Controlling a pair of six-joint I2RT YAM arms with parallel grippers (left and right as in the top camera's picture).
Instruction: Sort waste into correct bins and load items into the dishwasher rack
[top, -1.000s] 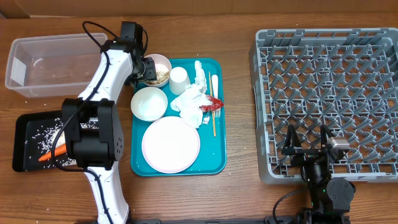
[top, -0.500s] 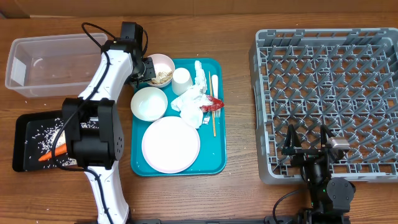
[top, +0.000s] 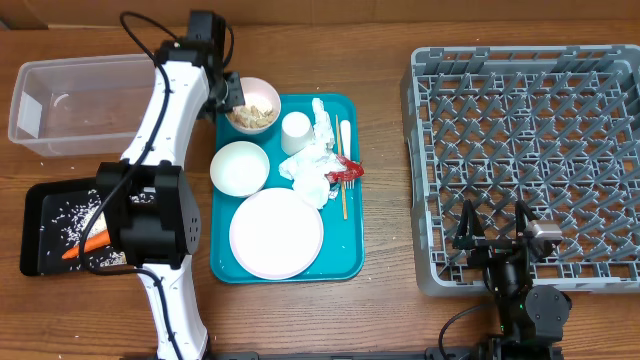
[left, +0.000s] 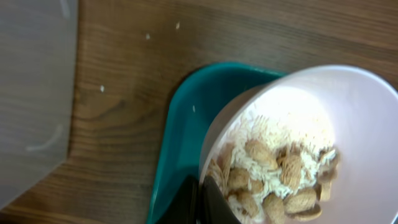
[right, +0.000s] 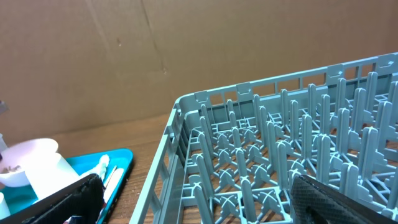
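My left gripper (top: 228, 97) is shut on the rim of a white bowl (top: 254, 104) that holds rice and brown food scraps, at the back left corner of the teal tray (top: 350, 260). In the left wrist view the black fingers (left: 202, 202) pinch the bowl (left: 311, 118) wall above the teal tray (left: 177, 149). An empty bowl (top: 239, 167), plate (top: 276, 232), cup (top: 295, 130), napkins (top: 312, 165), red wrapper (top: 343, 172) and wooden stick (top: 345, 200) lie on the tray. My right gripper (top: 493, 232) stands open at the rack's (top: 530, 120) front edge, and the right wrist view shows the right gripper (right: 199, 205) empty.
The clear tub (top: 70, 100) stands at the back left, also seen as the clear tub (left: 31, 93) in the left wrist view. The black tray (top: 40, 200) in front of it holds a carrot (top: 85, 245) and loose rice. A cardboard wall (right: 186, 50) rises behind the rack (right: 280, 155).
The left gripper has shut on the rim of the bowl of scraps. The bowl has shifted a little toward the back of the table. The right arm has not moved.
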